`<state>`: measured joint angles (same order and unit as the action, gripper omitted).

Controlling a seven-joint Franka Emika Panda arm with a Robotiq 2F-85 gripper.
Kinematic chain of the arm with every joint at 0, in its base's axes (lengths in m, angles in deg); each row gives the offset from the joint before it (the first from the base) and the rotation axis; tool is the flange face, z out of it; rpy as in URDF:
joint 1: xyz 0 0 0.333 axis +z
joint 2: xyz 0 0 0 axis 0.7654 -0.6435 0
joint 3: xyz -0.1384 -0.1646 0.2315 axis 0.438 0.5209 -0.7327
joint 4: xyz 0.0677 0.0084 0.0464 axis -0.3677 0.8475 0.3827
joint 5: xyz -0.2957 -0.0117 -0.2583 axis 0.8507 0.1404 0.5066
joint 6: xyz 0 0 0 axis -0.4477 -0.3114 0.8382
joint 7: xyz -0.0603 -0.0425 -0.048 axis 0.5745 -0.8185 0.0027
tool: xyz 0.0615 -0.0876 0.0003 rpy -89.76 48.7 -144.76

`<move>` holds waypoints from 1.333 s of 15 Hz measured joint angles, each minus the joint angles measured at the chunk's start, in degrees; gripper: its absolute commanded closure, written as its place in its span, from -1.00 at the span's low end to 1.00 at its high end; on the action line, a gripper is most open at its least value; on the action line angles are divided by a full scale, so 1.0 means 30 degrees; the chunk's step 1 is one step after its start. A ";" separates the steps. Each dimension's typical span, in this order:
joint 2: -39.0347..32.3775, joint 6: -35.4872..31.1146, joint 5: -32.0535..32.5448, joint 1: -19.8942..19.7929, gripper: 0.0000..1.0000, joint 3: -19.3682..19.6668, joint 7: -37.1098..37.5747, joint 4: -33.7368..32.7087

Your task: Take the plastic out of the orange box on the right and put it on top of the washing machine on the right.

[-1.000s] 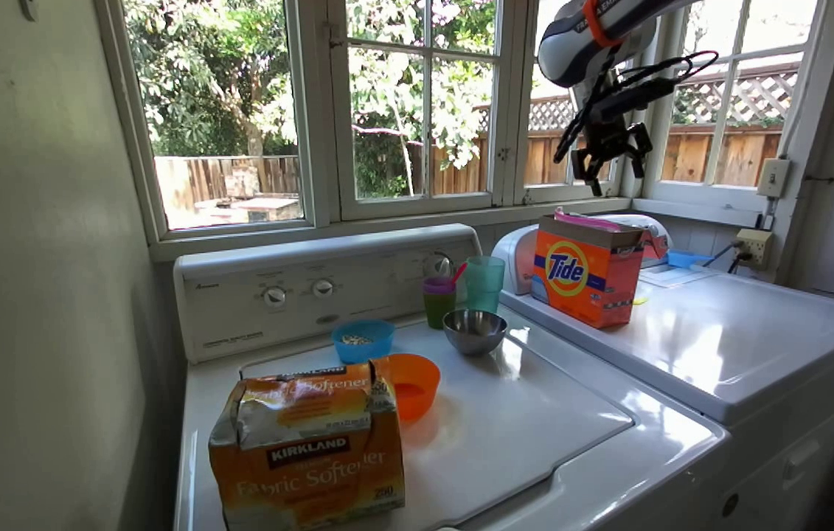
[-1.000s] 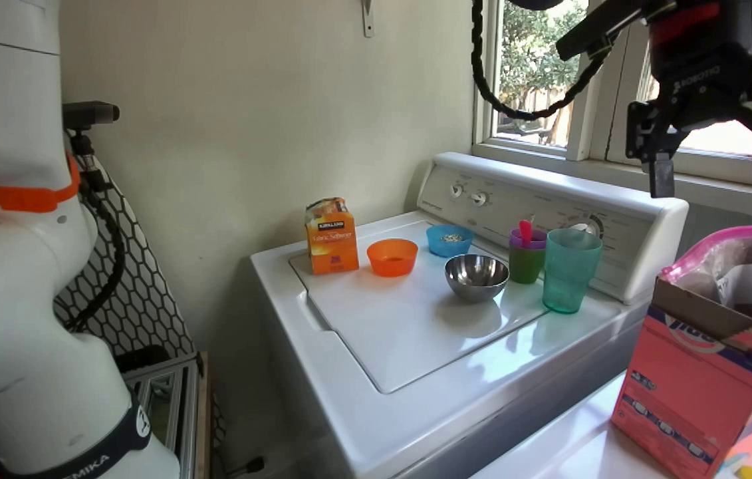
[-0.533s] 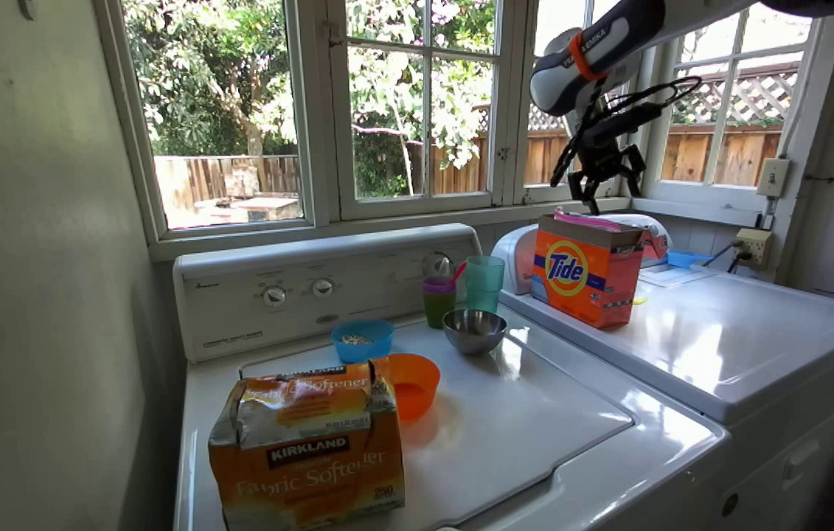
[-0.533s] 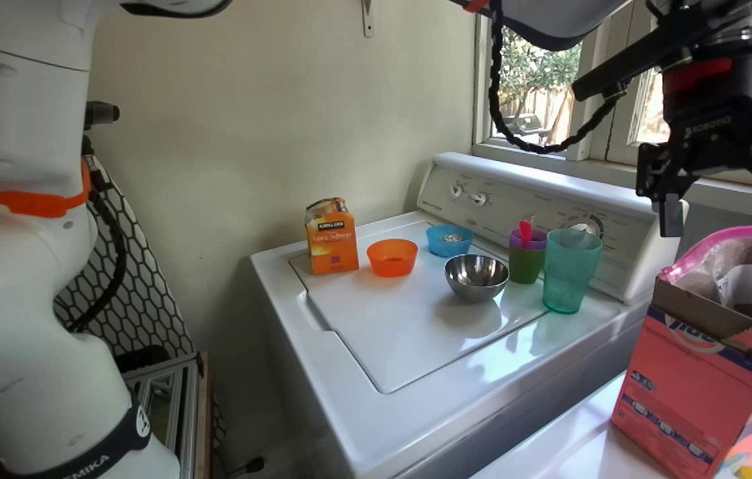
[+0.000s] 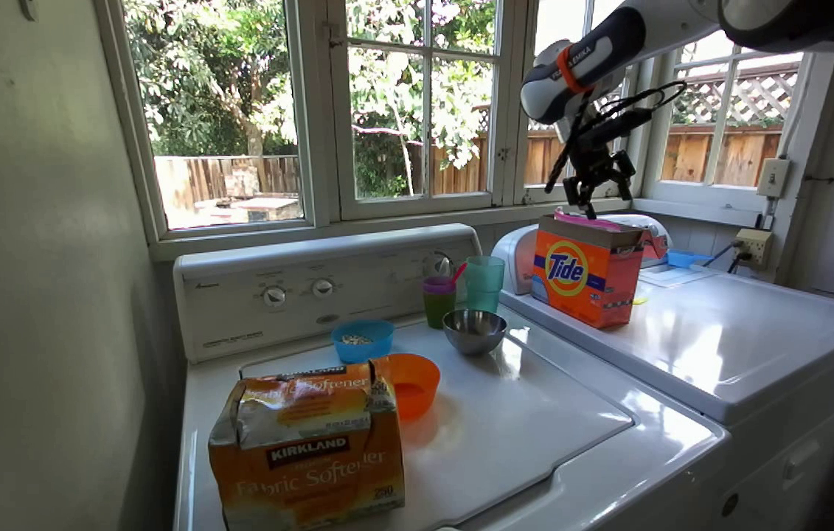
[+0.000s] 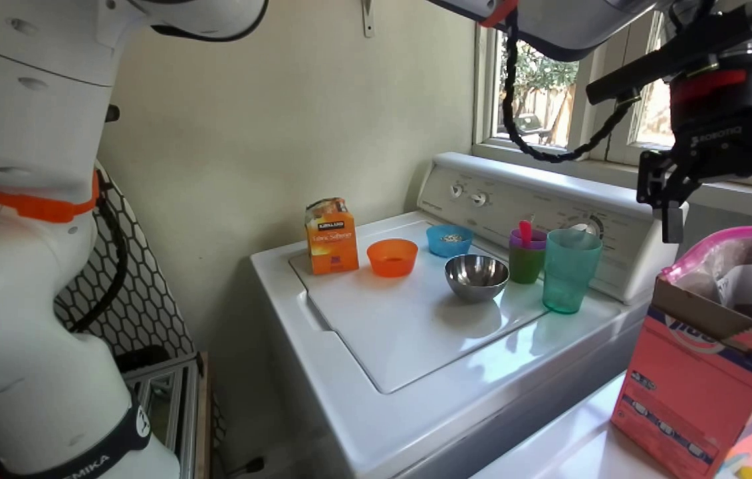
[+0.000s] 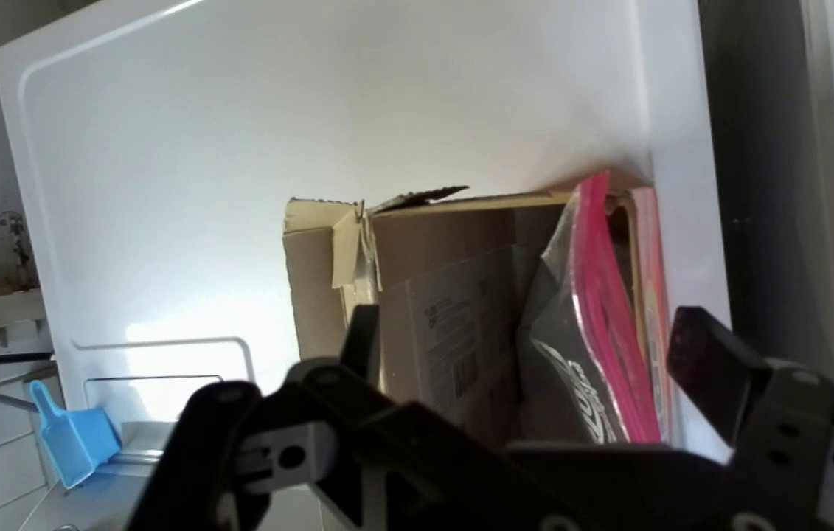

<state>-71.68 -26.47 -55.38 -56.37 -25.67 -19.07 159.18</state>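
Observation:
The orange Tide box [image 5: 586,273] stands open-topped on the right-hand white machine [image 5: 741,324]; it also shows in an exterior view [image 6: 695,392]. A clear plastic zip bag with a pink seal [image 7: 612,317] stands inside it, along the box's right side in the wrist view. The seal sticks up above the rim [image 6: 715,245]. My gripper [image 7: 537,350] is open and empty over the box, also in both exterior views [image 5: 605,205] [image 6: 731,225]. Its fingers stand wide on either side of the box opening in the wrist view. The bag's lower part is hidden in the box.
On the left machine [image 5: 520,428] stand a teal cup [image 5: 485,284], a green cup [image 5: 439,306], a steel bowl [image 5: 474,332], a blue bowl [image 5: 363,339], an orange bowl [image 5: 413,387] and a Kirkland box [image 5: 306,457]. A blue scoop [image 7: 76,442] lies behind the Tide box. Windows are behind.
My gripper has come down toward the top of the Tide box, drifting slightly left in an exterior view. It stays open. The box and bag have not moved.

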 measured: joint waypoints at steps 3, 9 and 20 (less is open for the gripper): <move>-0.0005 0.0013 0.0000 0.0000 -1.00 0.0001 -0.0012 -0.0046; -0.0012 -0.0111 -0.0002 -0.0007 -1.00 -0.0164 -0.0973 -0.0042; -0.0749 -0.0707 -0.0077 -0.0391 -1.00 -0.0817 -0.5272 -0.0720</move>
<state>-73.93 -28.59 -55.61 -57.55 -28.12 -34.89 157.02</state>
